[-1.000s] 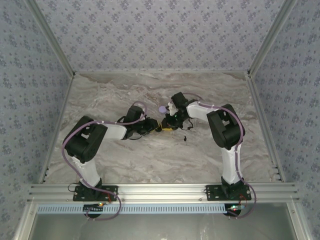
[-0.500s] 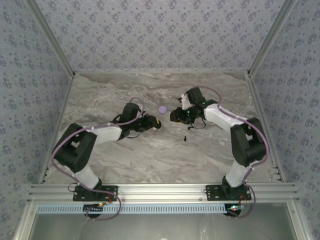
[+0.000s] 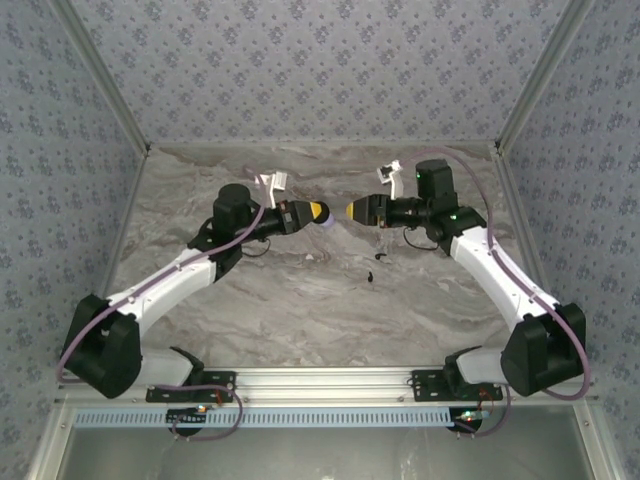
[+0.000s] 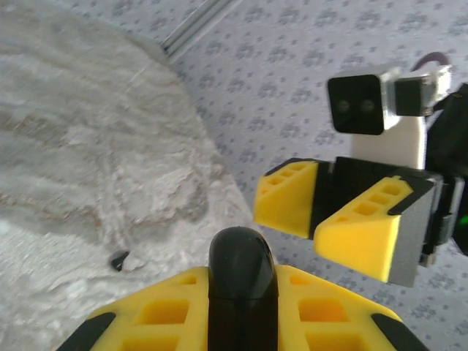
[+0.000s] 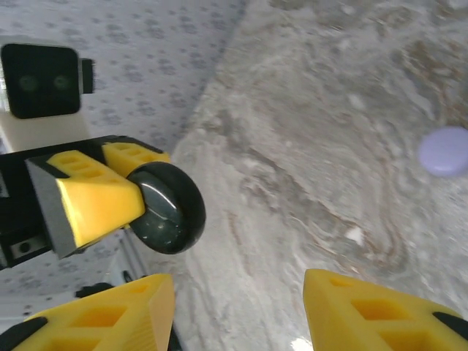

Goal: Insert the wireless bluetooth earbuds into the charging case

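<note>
My left gripper (image 3: 316, 212) is raised above the table and shut on a black round charging case (image 4: 241, 281), gripped edge-on between its yellow fingers. From the right wrist the same black case (image 5: 167, 208) shows as a glossy disc sticking out of the left fingertips. My right gripper (image 3: 352, 210) faces it from a short gap away, open and empty (image 5: 238, 314). A tiny black earbud (image 3: 368, 275) lies on the marble below the two grippers and appears again in the left wrist view (image 4: 118, 259).
A pale lilac round puck (image 5: 444, 151) lies on the marble table (image 3: 250, 300), just behind the left gripper's tip in the top view. Patterned walls enclose the table on three sides, with metal rails along the edges.
Both arms have risen off the table and stretched out. The left gripper carried the black case up with it. The right gripper opened and drew back to the right.
</note>
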Available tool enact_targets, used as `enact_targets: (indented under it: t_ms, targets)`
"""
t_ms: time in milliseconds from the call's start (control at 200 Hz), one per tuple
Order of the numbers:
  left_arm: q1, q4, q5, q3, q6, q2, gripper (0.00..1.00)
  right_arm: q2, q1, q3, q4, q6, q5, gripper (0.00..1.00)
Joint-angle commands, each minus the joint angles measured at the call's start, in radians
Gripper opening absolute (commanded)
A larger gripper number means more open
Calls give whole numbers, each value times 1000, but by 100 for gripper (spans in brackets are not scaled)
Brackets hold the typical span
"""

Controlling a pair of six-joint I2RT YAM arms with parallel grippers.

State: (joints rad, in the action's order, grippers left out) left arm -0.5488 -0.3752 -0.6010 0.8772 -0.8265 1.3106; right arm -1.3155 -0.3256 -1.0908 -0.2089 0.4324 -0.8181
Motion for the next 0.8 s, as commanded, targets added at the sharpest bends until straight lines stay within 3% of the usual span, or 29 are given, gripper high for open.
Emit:
enact_targets:
  t_ms: [0, 795]
  targets:
    - [5, -62, -68, 33, 24, -35, 15, 13, 0, -1, 69, 28, -104, 55]
    - [-7, -174, -135, 38, -23, -50, 13, -47, -88, -58, 208, 88, -199, 54]
